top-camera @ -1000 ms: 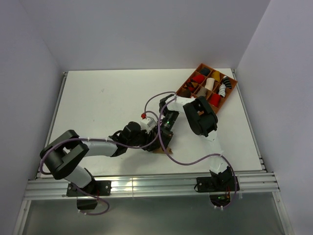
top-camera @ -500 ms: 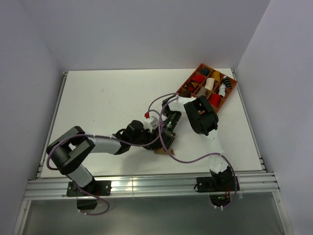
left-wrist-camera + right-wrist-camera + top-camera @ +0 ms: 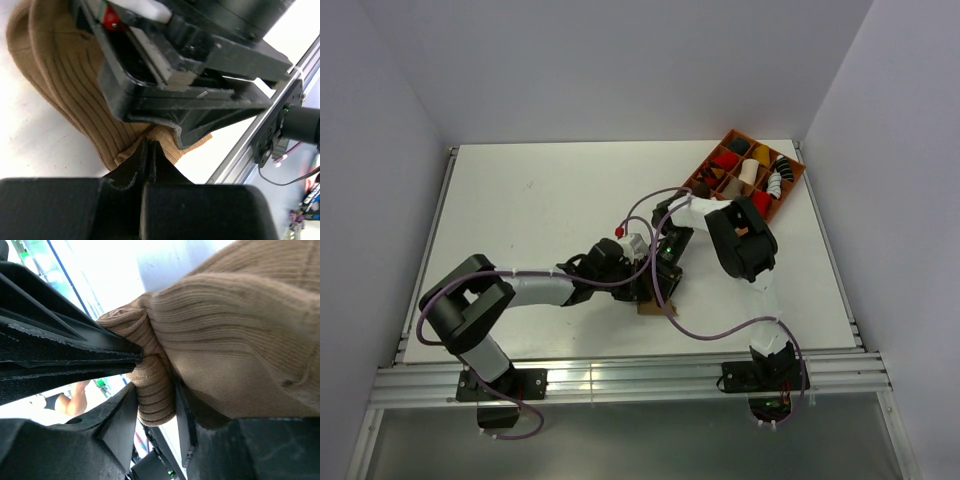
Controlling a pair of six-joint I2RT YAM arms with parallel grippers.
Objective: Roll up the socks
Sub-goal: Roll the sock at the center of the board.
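Left end effector (image 3: 149, 150) pinches the diagonally lying tan sock (image 3: 60, 100)

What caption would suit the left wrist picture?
The left gripper pinches the edge of a ribbed tan sock.

Two black-and-white jointed arms (image 3: 535, 290), looping purple cables (image 3: 705, 336), matte black fingers (image 3: 131, 167) with rough moulded edges

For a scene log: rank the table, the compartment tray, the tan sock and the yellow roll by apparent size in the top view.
1. table
2. compartment tray
3. tan sock and yellow roll: left unranked, because the sock is mostly hidden and the scrap that shows looks about roll-sized.
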